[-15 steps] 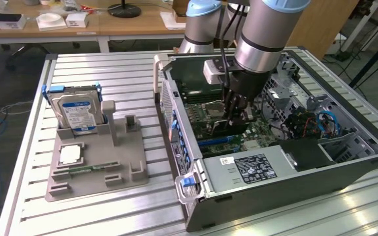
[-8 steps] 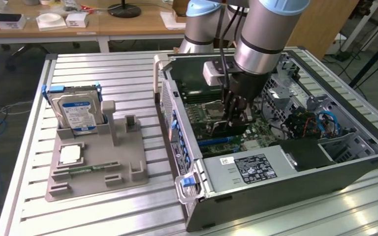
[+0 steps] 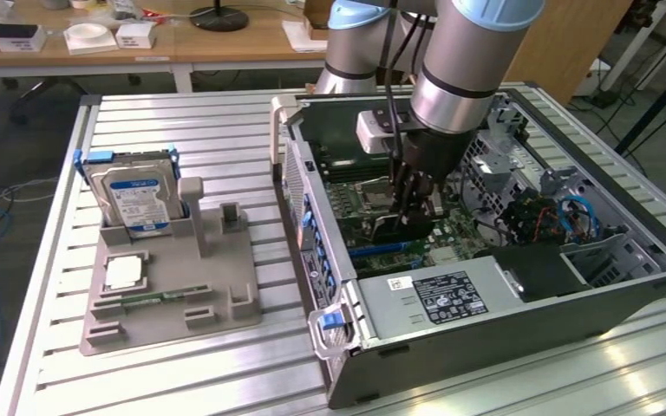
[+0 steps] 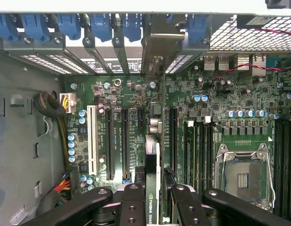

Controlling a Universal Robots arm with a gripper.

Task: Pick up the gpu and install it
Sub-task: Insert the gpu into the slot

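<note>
– Inside the case, where's the claw?
– Low over the board, with the arm standing above it. Its fingers sit on either side of the gpu and pinch it.
– How's the card held?
– On edge, upright. From the wrist it's a thin line running from the claw to the rear wall of the case. There its metal bracket stands among the blue latches. A green logo shows on the part between the fingers.
– Is it down in a slot?
– Can't tell. It lies in line with the long black slots, between two of them, and the white slot is further off to one side. Its lower edge is hidden.
– And the socket?
– On the other side of the card from the white slot, metal frame around it, apart from the claw.
– What's outside the case?
– On the counter, at the exterior view's left, there's a grey holder. A hard drive with a blue-white label stands upright at its far end. A square chip and a green memory stick lie flat in it, nearer the camera.
– Near the claw?
– No, well apart, with the case wall between them
</note>
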